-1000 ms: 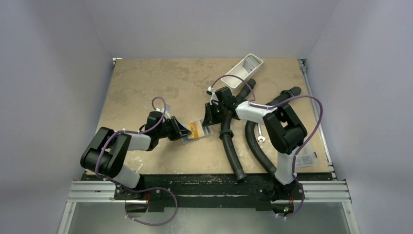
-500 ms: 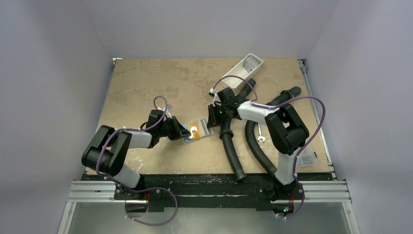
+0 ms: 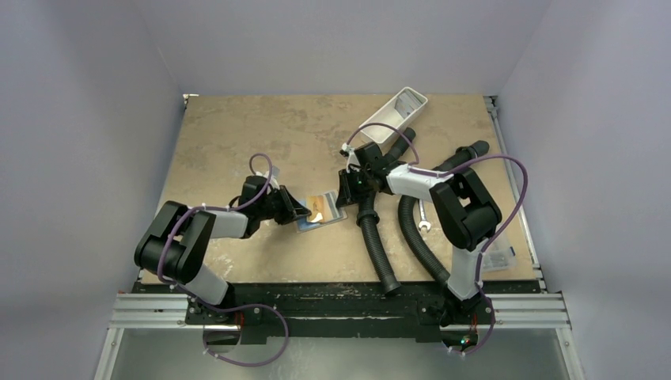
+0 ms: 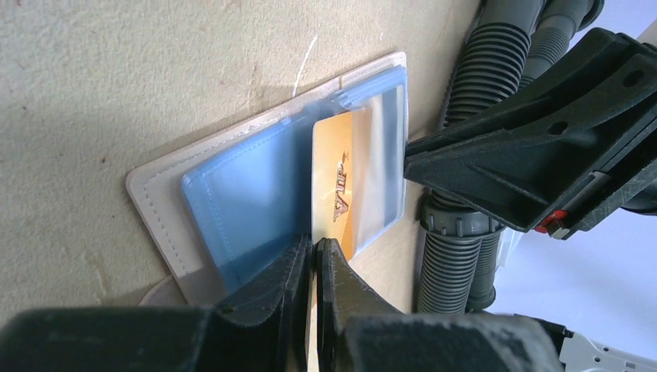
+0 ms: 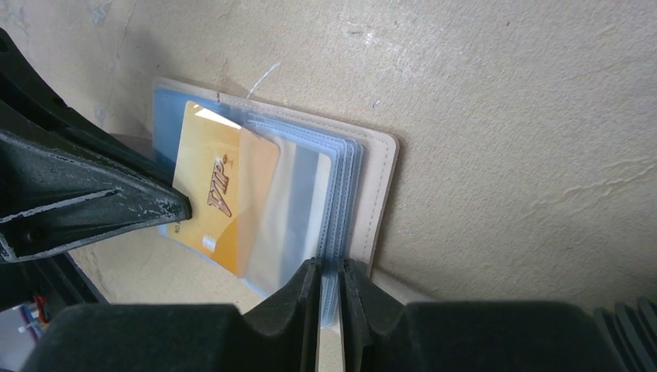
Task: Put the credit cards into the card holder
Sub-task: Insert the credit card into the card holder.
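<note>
The left gripper point(image 4: 314, 249) pinches the orange VIP card point(image 4: 338, 178), which sits partway inside a clear sleeve point(image 5: 298, 205) of the card holder point(image 4: 155, 190) lying open on the table point(image 3: 229, 134). The right gripper point(image 5: 331, 273) clamps the sleeve edges. The card should go in flat and straight so it doesn't buckle.

card holder point(image 5: 382, 203) open flat on the table point(image 5: 503, 116), beige stitched cover down, stack of clear bluish sleeves point(image 5: 310, 201) facing up. orange-tan card point(image 5: 208, 186) with "VIP" lettering lies on top, one edge tucked under a frosted sleeve, most of it exposed
</note>
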### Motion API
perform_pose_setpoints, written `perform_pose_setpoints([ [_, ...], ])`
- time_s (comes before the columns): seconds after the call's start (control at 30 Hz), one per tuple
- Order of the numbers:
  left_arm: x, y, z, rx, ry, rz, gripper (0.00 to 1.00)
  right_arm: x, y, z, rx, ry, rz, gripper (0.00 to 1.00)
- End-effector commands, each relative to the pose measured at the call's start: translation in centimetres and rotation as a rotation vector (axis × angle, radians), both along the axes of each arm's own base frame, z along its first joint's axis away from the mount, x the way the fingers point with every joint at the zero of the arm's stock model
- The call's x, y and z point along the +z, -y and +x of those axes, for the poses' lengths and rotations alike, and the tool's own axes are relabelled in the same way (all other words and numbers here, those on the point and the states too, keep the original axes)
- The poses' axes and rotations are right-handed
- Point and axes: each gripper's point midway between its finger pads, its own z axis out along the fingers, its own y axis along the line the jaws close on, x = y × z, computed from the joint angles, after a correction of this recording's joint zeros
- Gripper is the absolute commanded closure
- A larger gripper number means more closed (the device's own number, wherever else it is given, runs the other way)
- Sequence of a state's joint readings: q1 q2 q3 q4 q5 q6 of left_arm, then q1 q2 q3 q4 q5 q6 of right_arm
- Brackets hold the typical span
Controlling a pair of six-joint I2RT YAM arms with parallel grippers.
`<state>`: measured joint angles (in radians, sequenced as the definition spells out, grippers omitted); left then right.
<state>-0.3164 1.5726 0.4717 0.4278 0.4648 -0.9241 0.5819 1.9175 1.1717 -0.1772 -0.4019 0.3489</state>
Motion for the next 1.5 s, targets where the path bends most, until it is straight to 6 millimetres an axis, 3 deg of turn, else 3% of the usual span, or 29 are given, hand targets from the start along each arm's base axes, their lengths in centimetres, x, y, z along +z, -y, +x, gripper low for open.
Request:
perform_pose_setpoints([
  [0.0,1.2,-0.5,2.0,0.062,0.072,0.038,1.0,-1.3,0.0,-0.9,0.034,-0.024,-0.008,0.8],
  [0.37,1.2,1.8,1.0,0.027,0.058,-0.024,1.0,-1.3,-0.4,-1.4,0.026,-0.052,0.025,0.85],
  [0.7,-0.2,3.6,1.5,-0.11,0.04,0.101,1.0,-0.9,-1.1,-1.5,0.02,-0.06,0.072,0.89],
  [0.8,0.2,4.3,1.1,-0.116,0.038,0.06,0.99,-0.7,-1.4,-1.7,0.021,-0.07,0.094,0.9],
  [0.93,0.7,4.6,0.5,-0.096,0.023,0.02,0.9,-0.4,-1.6,-1.8,0.003,-0.082,0.121,0.95],
  [1.17,0.8,3.3,-0.1,-0.087,0.009,0.102,0.65,-0.4,-1.5,-1.9,-0.016,-0.088,0.129,0.97],
  [1.33,1.4,3.3,0.1,-0.108,0.031,0.127,0.62,-0.6,-1.6,-2.0,-0.02,-0.092,0.129,0.98],
  [1.47,1.7,4.6,0.1,-0.145,0.035,0.119,0.62,-0.5,-1.9,-2.3,-0.018,-0.094,0.131,0.99],
])
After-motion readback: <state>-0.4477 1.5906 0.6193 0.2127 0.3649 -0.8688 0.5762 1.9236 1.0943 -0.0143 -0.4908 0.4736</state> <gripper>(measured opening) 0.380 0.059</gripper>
